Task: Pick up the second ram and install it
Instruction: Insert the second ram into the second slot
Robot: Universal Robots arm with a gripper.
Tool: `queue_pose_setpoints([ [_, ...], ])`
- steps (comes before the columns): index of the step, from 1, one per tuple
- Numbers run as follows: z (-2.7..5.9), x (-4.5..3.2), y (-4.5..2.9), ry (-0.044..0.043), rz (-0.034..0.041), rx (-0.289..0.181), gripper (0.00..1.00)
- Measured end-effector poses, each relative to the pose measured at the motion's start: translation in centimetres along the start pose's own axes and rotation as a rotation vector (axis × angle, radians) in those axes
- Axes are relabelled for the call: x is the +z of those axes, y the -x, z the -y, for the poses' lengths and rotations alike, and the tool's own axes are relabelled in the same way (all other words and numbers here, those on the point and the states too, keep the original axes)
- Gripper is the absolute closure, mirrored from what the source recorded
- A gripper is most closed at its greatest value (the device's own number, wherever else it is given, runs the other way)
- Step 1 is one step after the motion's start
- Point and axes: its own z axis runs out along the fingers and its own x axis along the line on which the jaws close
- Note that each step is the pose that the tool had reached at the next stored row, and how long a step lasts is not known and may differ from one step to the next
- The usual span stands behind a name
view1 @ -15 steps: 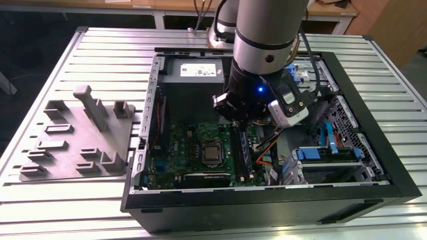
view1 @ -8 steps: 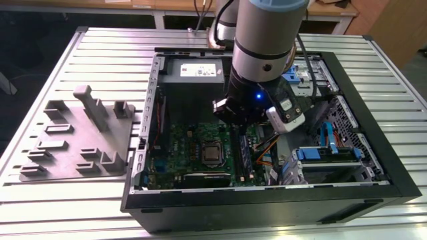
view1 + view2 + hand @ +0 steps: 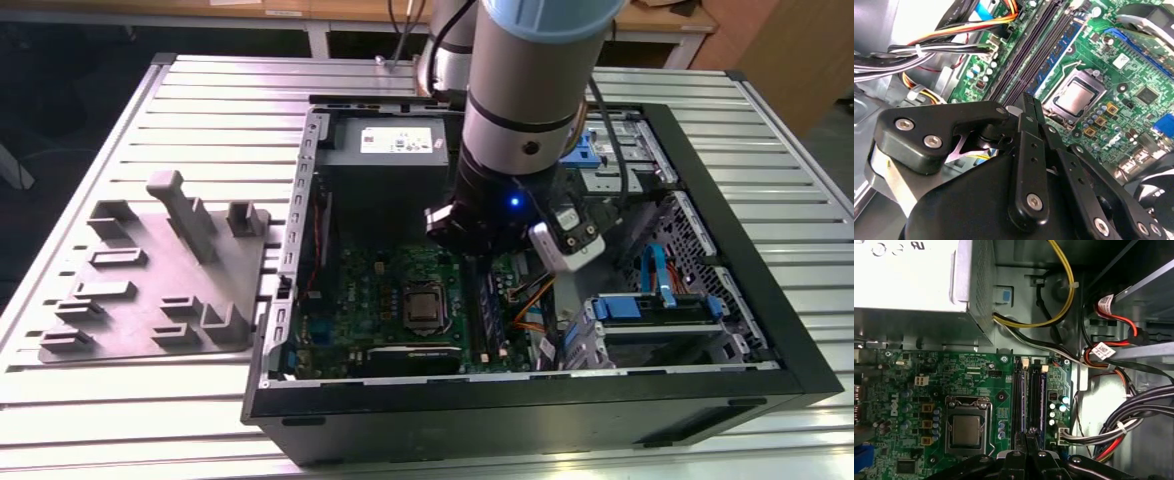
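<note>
My gripper (image 3: 1029, 434) is inside the open computer case (image 3: 747, 300), low over the green motherboard (image 3: 979, 375). Its black fingers (image 3: 1026, 125) are pressed together, and their tips sit right over the long black memory slots (image 3: 1019, 400) beside the processor socket (image 3: 965, 432). A thin blue-green ram stick (image 3: 1043, 390) stands on edge in the slot row, and its blue face (image 3: 1056, 60) shows in the second wrist view. I cannot tell whether it is the second ram, or whether the fingertips touch it. In the exterior view the arm's wrist (image 3: 501, 235) hides the fingers.
The grey power-supply box (image 3: 387, 140) fills the case's far end. Cable bundles (image 3: 1124, 425) hang close beside the slots, and drive bays with blue clips (image 3: 654, 305) line the exterior view's right. A grey fixture tray (image 3: 154, 270) lies on the slatted table outside the case.
</note>
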Motion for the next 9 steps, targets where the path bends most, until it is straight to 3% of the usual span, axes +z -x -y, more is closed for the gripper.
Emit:
queue_pose_setpoints([
  [4,0.02,0.49,-0.01,0.0000,0.0000,0.000,0.89],
  [9,0.02,0.56,-0.02,-0.0002,-0.0001,0.000,0.89],
])
